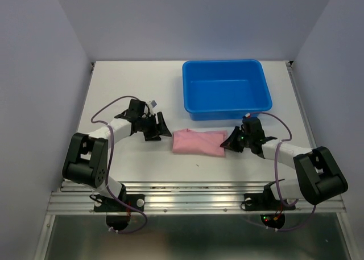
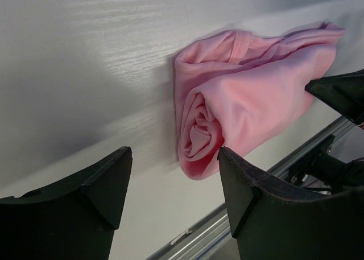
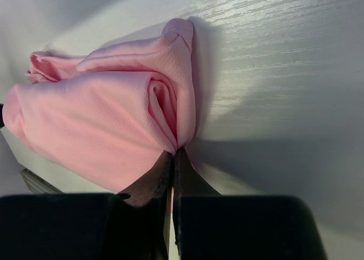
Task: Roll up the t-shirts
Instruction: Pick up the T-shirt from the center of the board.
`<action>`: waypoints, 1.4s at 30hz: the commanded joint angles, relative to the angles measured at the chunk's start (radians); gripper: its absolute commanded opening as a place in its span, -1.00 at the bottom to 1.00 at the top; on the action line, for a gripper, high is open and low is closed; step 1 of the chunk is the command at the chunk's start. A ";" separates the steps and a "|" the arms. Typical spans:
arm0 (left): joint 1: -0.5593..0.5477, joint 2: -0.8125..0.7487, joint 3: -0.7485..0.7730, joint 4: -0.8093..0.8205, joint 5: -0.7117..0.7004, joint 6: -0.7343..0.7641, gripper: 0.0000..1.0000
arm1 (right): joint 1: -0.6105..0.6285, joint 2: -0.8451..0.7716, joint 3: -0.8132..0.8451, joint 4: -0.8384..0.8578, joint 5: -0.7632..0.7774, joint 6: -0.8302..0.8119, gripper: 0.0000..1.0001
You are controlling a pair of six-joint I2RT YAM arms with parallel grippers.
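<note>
- Right gripper (image 3: 173, 155): jaws pressed flat together, tips touching the right end of the pink t-shirt (image 1: 199, 141). Whether a fold of fabric is pinched between them cannot be told.
- Left gripper (image 2: 174, 156): jaws stand wide apart, facing the left end of the t-shirt from just beside it. It is not touching the fabric and has nothing between its fingers.
- T-shirt: rolled into a short bundle lying left to right on the table, between the two grippers and near the middle of the front edge.
- Left end of the bundle: a tight spiral of layers shows, with a looser seamed edge lying behind it.
- Right end of the bundle: the layers fold inward, and a stitched hem stands up at the far side.
- Blue plastic bin (image 1: 226, 111): upright behind the t-shirt, toward the far right of the table and apart from the fabric.
- Table (image 1: 131, 83): white, with a faint wood grain.
- Metal rail (image 1: 193, 198): runs along the table's near edge.
</note>
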 commanded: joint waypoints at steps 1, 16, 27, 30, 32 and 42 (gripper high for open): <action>-0.015 -0.031 -0.054 0.070 0.062 0.007 0.46 | 0.005 0.012 0.014 -0.023 0.021 -0.024 -0.99; -0.065 -0.059 -0.176 0.338 0.078 -0.135 0.58 | 0.005 0.049 0.059 -0.037 0.014 -0.033 -0.99; -0.074 0.012 -0.207 0.378 0.056 -0.144 0.54 | 0.005 0.041 0.060 -0.042 0.011 -0.030 -0.99; -0.077 0.054 -0.219 0.395 0.064 -0.154 0.38 | 0.005 0.032 0.054 -0.039 0.014 -0.024 -0.99; -0.080 0.067 -0.224 0.400 0.073 -0.157 0.31 | 0.005 0.032 0.049 -0.037 0.014 -0.021 -0.99; -0.130 0.134 -0.216 0.446 0.114 -0.177 -0.07 | 0.005 0.043 0.051 -0.031 0.008 -0.010 -0.99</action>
